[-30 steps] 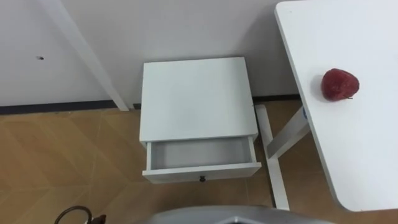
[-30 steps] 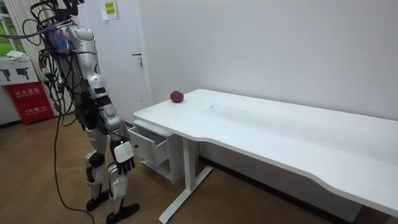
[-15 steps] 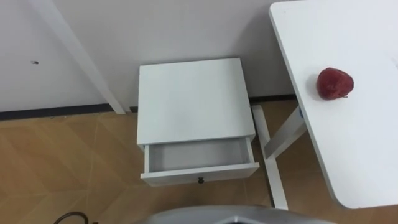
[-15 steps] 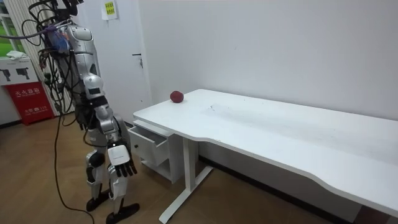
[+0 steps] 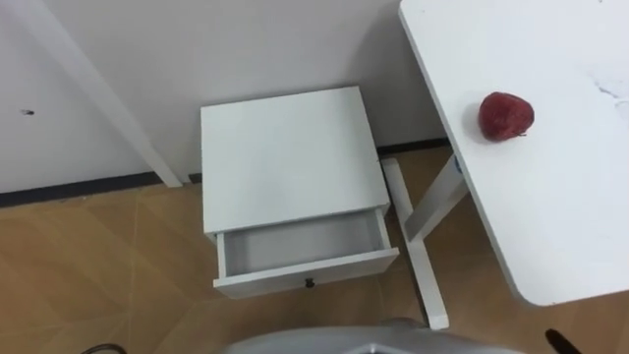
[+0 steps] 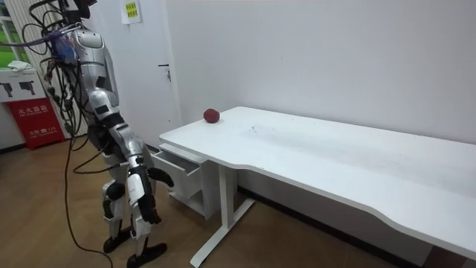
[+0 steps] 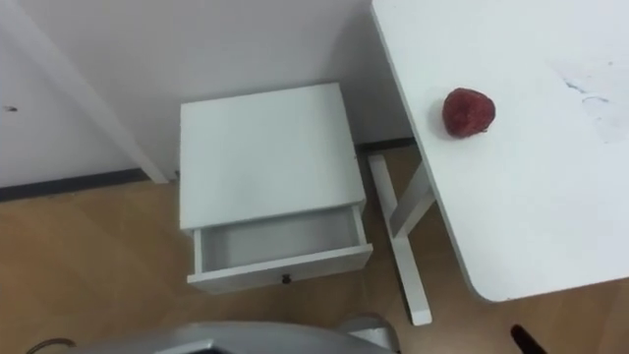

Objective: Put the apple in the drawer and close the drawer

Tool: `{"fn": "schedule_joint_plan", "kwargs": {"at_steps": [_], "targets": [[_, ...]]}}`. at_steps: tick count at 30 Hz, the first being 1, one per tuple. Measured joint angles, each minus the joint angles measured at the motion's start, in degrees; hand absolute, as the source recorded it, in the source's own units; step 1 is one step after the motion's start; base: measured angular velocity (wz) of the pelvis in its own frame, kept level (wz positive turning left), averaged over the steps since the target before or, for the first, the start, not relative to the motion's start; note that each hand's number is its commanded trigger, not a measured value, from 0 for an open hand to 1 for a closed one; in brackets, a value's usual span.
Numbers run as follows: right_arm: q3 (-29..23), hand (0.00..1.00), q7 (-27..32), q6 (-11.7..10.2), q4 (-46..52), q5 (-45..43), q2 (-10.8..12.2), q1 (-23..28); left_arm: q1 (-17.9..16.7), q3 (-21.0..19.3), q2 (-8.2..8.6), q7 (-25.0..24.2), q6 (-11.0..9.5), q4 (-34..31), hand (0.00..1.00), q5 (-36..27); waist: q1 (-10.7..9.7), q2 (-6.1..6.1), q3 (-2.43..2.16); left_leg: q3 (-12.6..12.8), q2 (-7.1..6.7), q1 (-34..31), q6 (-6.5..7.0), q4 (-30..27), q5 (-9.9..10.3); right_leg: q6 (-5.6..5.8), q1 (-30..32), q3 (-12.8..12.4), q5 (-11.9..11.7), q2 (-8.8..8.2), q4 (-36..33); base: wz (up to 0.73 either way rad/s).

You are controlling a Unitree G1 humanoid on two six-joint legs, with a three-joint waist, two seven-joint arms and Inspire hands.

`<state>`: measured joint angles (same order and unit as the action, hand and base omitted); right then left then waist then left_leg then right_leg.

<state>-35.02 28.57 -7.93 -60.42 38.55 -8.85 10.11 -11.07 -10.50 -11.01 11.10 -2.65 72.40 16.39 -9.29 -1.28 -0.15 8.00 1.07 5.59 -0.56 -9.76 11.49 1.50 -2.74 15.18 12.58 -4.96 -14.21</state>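
Evidently mid-turn: since the preceding pictures the whole eye view has slid towards the robot's left. This is a shift of the camera itself (in the room view the things have kept their places), so the round dark-red apple [image 5: 506,116] and the large white rectangular desk [image 5: 575,206] now sit further into the picture. The apple rests on the desk near its wall-side corner, just in from the end edge nearest the small white square-topped cabinet [image 5: 283,157]; nothing touches it. The cabinet's single white drawer [image 5: 295,248] stands pulled out above the wood-patterned floor [image 5: 98,256], bare inside, its small dark knob [image 5: 309,283] facing the robot. A dark tip of the right hand [image 5: 558,339] has come into the lower right corner of the eye view. That hand is fully open, and it does not have the apple, which lies well apart from it. In the room view the robot stands upright before the cabinet at the desk's end. Judged from this, the turn and the arriving hand prepare a reach for the apple; neither the placing nor the closing of the drawer is yet begun.
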Motion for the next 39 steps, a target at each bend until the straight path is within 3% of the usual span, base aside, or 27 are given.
{"fn": "schedule_joint_plan", "kwargs": {"at_steps": [4,12,19,23,31,33,39], "targets": [[0.06,0.0,5.66,-2.29,5.68,-0.43,-0.02,-0.01,-1.22,-0.01,-0.12,0.0,-0.86,-1.8,0.0,-0.03,0.23,-0.07,-0.04,0.04,0.01,-0.3,0.0,0.13,0.0,-0.02,0.87,-0.23,-0.01,0.05,-0.33,-0.02],[2.76,0.0,19.92,-9.88,16.99,-0.75,-1.44,-0.96,-3.43,2.92,-0.96,0.0,-4.09,-3.79,0.0,-1.17,0.61,-0.19,-0.06,1.08,0.05,-0.42,0.01,0.15,-0.01,-0.08,1.47,-0.86,-0.06,0.13,-0.67,-0.03],[2.55,0.0,29.21,-13.49,28.12,-4.63,-2.84,0.51,-3.89,2.9,-1.06,-0.83,-4.93,-4.55,0.0,-1.06,0.84,-0.02,0.02,1.16,0.05,-1.2,0.01,0.2,-0.01,-0.09,1.66,-0.61,-0.11,0.11,-0.46,0.02],[2.46,0.0,34.87,-14.99,29.9,-12.78,-5.23,0.33,-4.03,2.9,-1.27,-0.93,-4.99,-4.59,0.0,-1.02,1.78,-0.27,-0.02,1.2,0.04,-1.27,0.01,0.2,-0.01,-0.07,1.72,-0.68,-0.13,0.15,-0.55,-0.02],[4.1,0.0,37.31,-15.91,43.14,-23.19,-5.62,0.2,-2.93,5.19,-1.7,-2.23,-4.95,-4.79,0.0,-0.99,2.0,-1.23,-0.03,0.99,0.05,-1.92,0.01,0.2,-0.01,-0.08,2.26,0.0,-0.13,0.15,-0.45,0.02],[5.5,0.0,36.19,-16.05,46.16,-28.1,-5.66,0.21,-2.9,5.38,-1.73,-3.06,-4.95,-4.81,0.0,-1.03,2.34,-1.76,0.12,1.01,0.05,-1.83,0.01,0.18,-0.01,-0.08,2.06,0.0,-0.14,0.15,-0.33,-0.02],[13.41,0.0,29.71,-16.56,53.33,-34.56,-5.71,0.67,-1.94,10.31,-1.78,-3.12,-4.95,-4.42,0.0,-1.02,3.99,-1.79,0.27,1.24,0.08,-1.78,0.01,0.12,-0.01,-0.16,2.33,-0.19,-0.22,0.19,-0.6,-0.03]]}}
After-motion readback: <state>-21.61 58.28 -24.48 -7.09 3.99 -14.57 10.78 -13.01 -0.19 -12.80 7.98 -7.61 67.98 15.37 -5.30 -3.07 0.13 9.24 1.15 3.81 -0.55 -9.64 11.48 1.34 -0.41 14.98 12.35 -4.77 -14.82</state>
